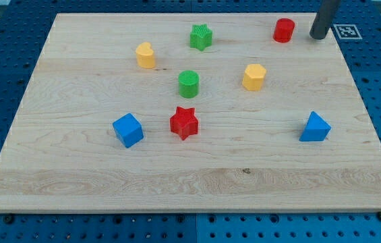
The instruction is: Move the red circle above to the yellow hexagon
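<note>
- red circle (284, 30) sits near board's top edge, up-right of yellow hexagon (253, 77), apart from it
- my tip (318, 36) just right of the circle, not touching; bare rod, no jaws, holds nothing
- step: approach; next, likely push circle left till it's above hexagon

Red circle (284, 30), yellow hexagon (253, 77) — green cylinder (188, 84), red star (183, 123), blue cube (128, 129) — pale wood-grain board (190, 175).

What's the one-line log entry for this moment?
tip: right of red circle, apart | yellow hexagon: below-left of circle | push: not started
</note>
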